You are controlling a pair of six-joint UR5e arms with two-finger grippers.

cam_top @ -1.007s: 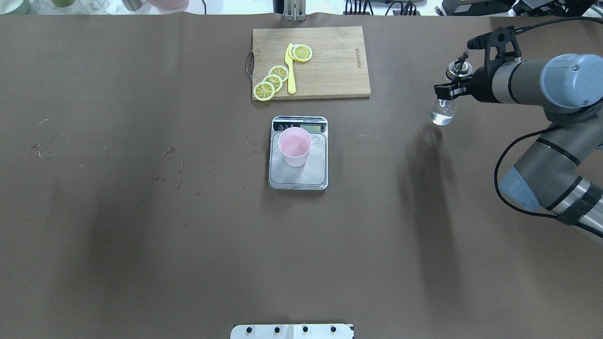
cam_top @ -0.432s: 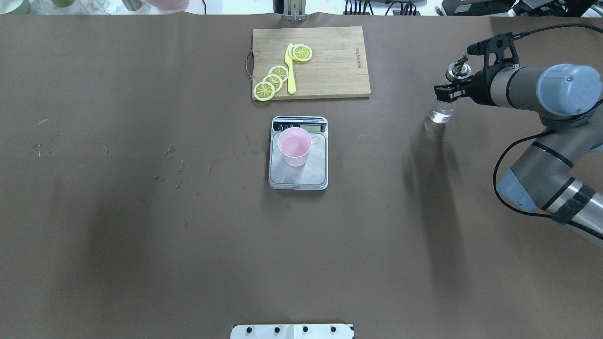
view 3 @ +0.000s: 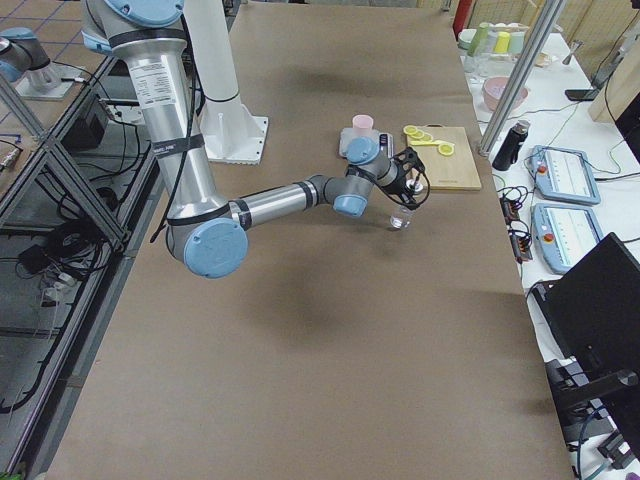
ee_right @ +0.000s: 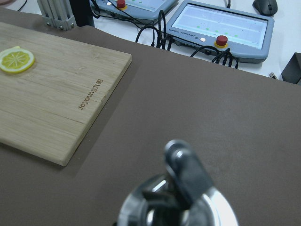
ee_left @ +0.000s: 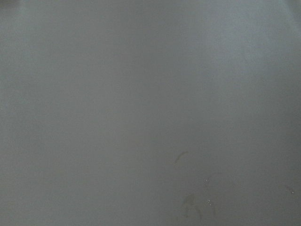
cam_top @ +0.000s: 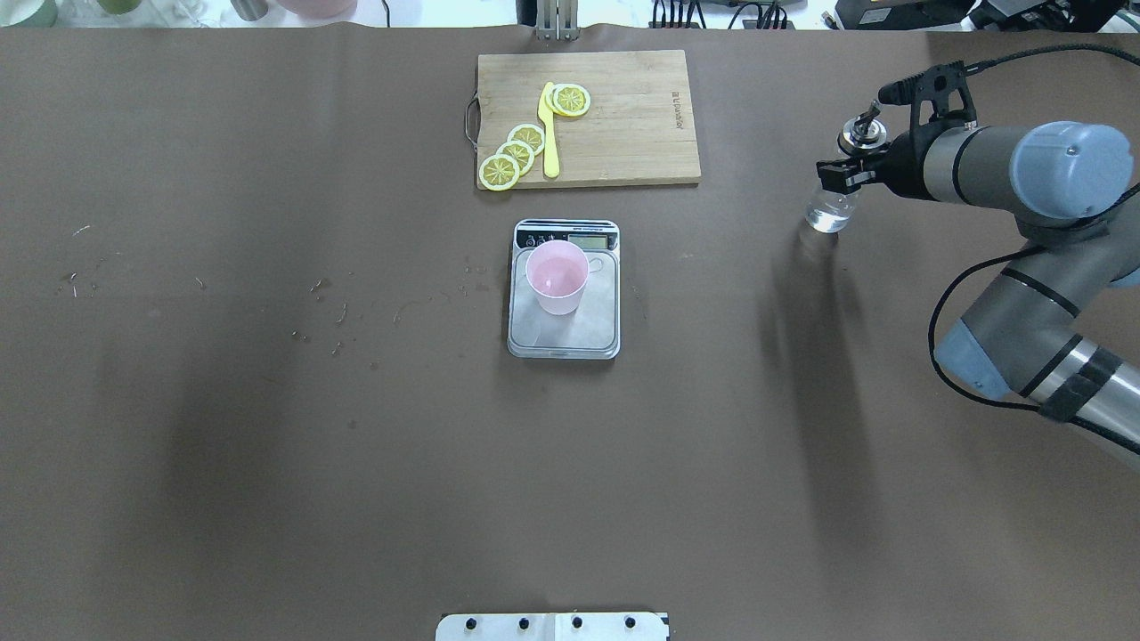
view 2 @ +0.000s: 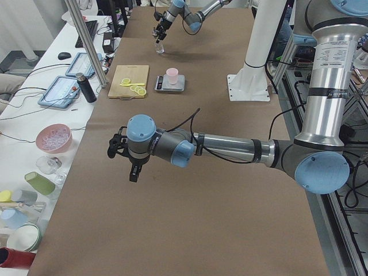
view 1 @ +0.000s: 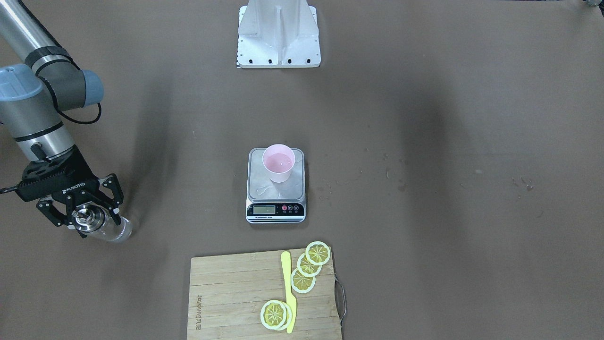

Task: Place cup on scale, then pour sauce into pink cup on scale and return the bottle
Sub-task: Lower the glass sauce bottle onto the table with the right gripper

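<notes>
On the tabletop (cam_top: pixel 267 445) the scale (cam_top: pixel 570 338) sits mid-width, nearer the far edge, and the cup (cam_top: pixel 557 278) stands on its platform, well apart from both arms. The bottle (cam_top: pixel 830 212) is near the right edge toward the far right corner, clearly tilted with its long axis well off vertical. Its base is close over the surface, but I cannot tell whether it touches. The right gripper (cam_top: pixel 850 169) pinches it just under the metal cap, so the set-down spot lies straight below. The left gripper (view 2: pixel 132 171) hovers toward the tabletop's left edge, and it is fully open.
</notes>
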